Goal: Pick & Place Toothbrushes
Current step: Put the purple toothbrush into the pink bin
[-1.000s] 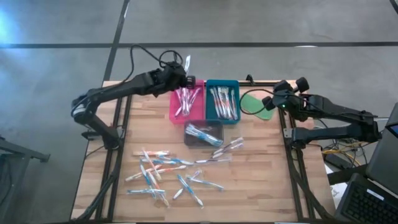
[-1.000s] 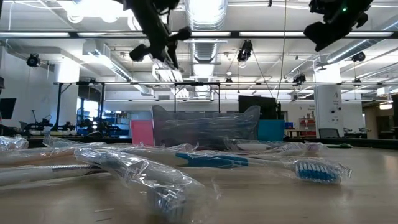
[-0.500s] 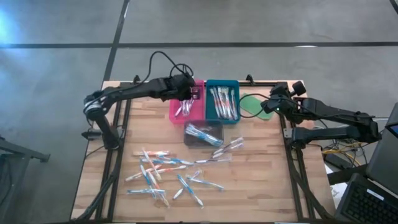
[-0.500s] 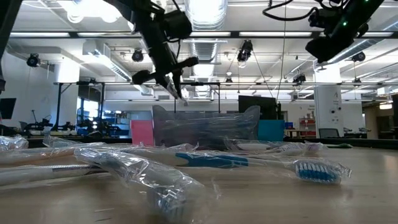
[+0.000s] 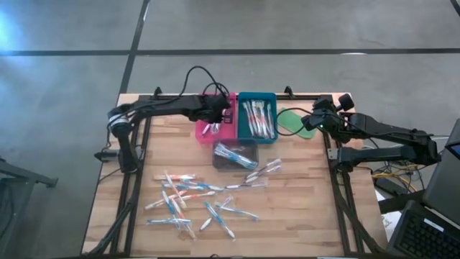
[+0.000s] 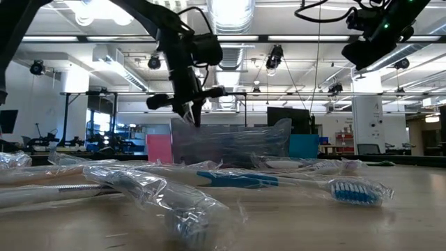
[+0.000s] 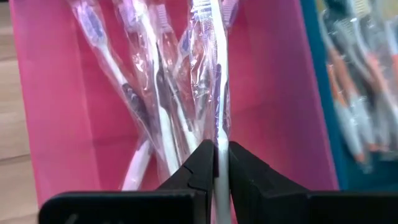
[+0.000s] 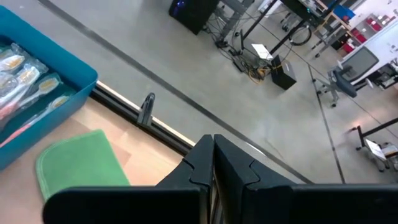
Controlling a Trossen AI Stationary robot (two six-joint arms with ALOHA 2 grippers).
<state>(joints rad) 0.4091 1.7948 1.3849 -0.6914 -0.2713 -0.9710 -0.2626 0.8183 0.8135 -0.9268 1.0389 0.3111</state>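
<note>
Lowered since earlier: your left end effector (image 7: 222, 163), clenched on a wrapped toothbrush (image 7: 209, 74), inside the pink tray (image 7: 56, 106). Release next. Right end effector (image 8: 213, 155) clenched, empty.

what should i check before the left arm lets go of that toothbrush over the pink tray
1. Left gripper shut on the wrapped toothbrush: ok, jaws pinch its handle.
2. Brush over the pink tray, not the blue tray: ok in the left wrist view.
3. Brush low enough to release: cannot tell; whether its tip touches the brushes already inside is unclear.
4. Room in the pink tray: ok, bare floor shows beside the pile.
5. Right gripper out of the way: ok, shut, empty, over the green piece.
6. Loose toothbrushes left to pick: ok, many lie on the table.
</note>
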